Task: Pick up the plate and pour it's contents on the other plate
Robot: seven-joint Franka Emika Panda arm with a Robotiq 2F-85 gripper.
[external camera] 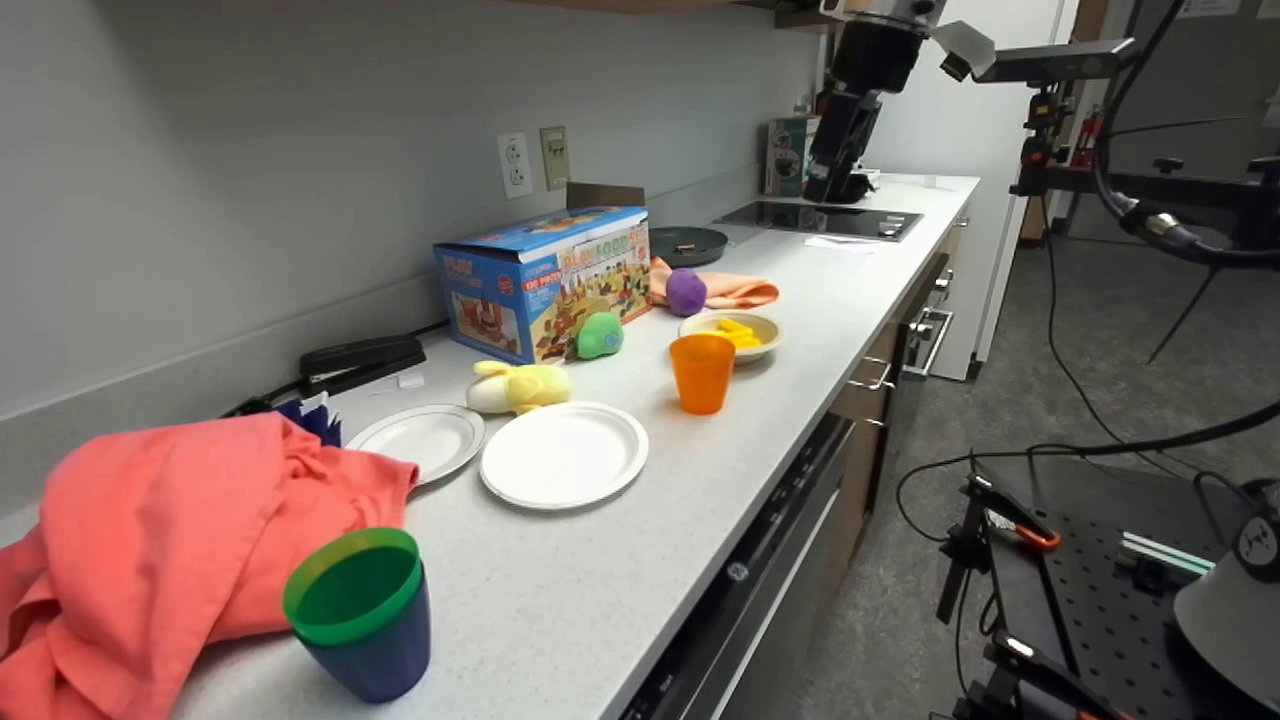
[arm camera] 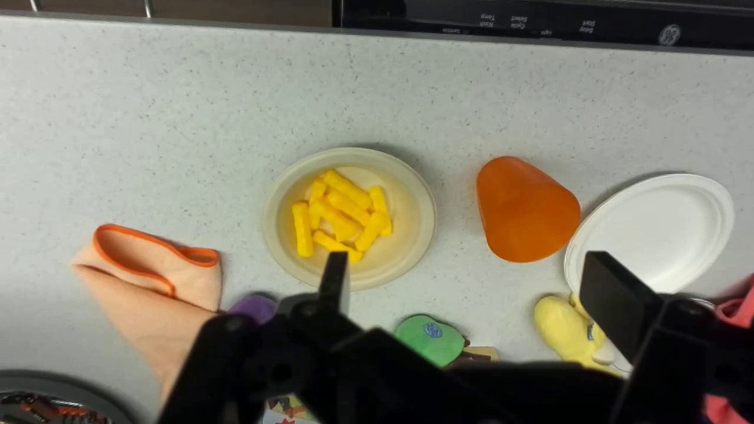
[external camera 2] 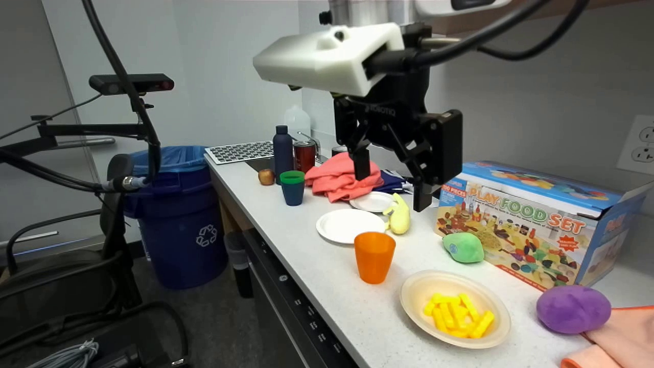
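Note:
The plate is a small, shallow, bowl-like cream dish with a raised rim (external camera: 770, 335); it also shows in an exterior view (external camera 2: 416, 296) and in the wrist view (arm camera: 409, 229). It holds the contents, a loose heap of yellow stick-like pieces (external camera 2: 456, 315), also in the wrist view (arm camera: 341, 215). The other plate is large, flat and white (external camera: 565, 455), also in an exterior view (external camera 2: 350, 226) and the wrist view (arm camera: 654, 232); nothing lies on it. My gripper (external camera 2: 392, 185) is open and empty, high above the counter. In the wrist view its fingers (arm camera: 468, 262) are wide apart.
An orange cup (external camera: 702, 375) stands between the two plates. A pale yellow toy (external camera 2: 400, 217) and a smaller white dish (external camera: 425, 440) lie beside the white plate. A green toy (external camera 2: 463, 247), a purple toy (external camera 2: 573, 309) and a play-food box (external camera 2: 516, 225) are along the wall side.

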